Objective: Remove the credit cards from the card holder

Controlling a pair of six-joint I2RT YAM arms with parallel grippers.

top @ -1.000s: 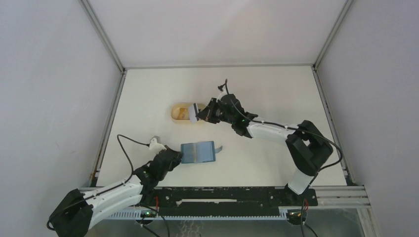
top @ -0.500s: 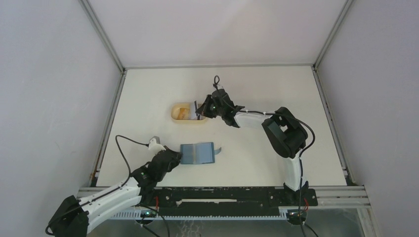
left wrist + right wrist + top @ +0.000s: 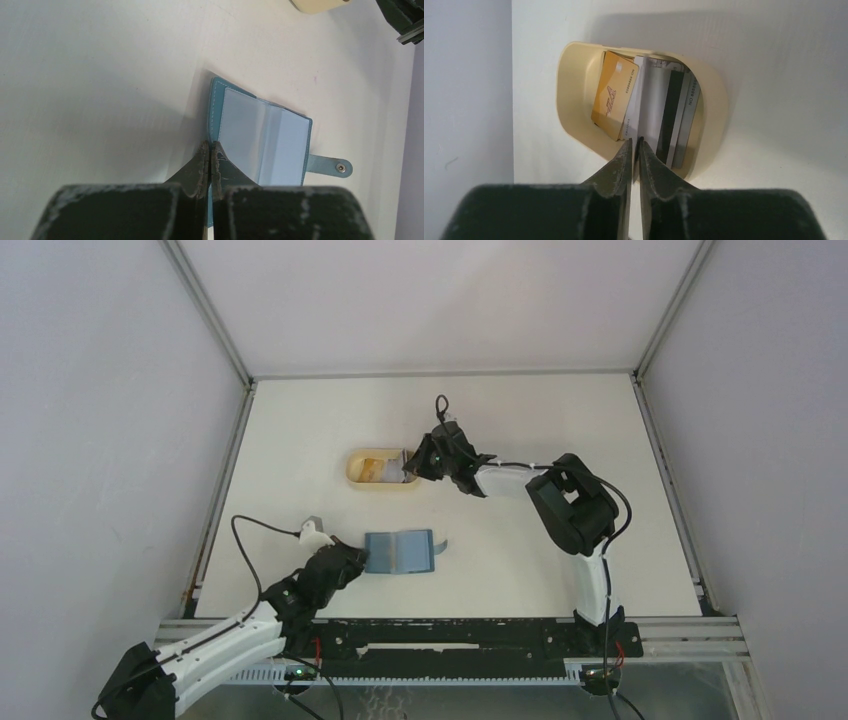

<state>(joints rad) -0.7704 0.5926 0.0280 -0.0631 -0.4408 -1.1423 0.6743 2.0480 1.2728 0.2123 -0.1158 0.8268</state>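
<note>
Inspection findings follow. The table (image 3: pixel 540 410) was a pale surface enclosed by plain walls.

The right arm (image 3: pixel 570 505) reached far and left from its base to the dish. The left arm (image 3: pixel 225 630) lay low at the near left, stretched towards the holder.

The tan dish (image 3: pixel 380 487) sat left of centre, farther out than the holder and well apart from it. The holder (image 3: pixel 400 550) lay open and flat near the near edge, left of centre, with its pale inner pockets facing up.

I found the cards (image 3: pixel 378 468) in the dish. In the right wrist view a yellow card (image 3: pixel 614 97) leaned beside a white striped card (image 3: pixel 659 100), with a grey one partly under the latter.

The right gripper (image 3: pixel 408 468) was at the dish's right end. Its jaws were narrowed to a thin slit, with the tips at the near ends of the cards. I could not tell whether they pinched one.

The left gripper (image 3: pixel 352 562) had its jaws pressed together on the holder's left edge. In the left wrist view a strip of teal showed between the fingers (image 3: pixel 197 170).

The tab (image 3: pixel 330 166) stuck out from the holder's right side, flat on the table, and carried a small snap.
</note>
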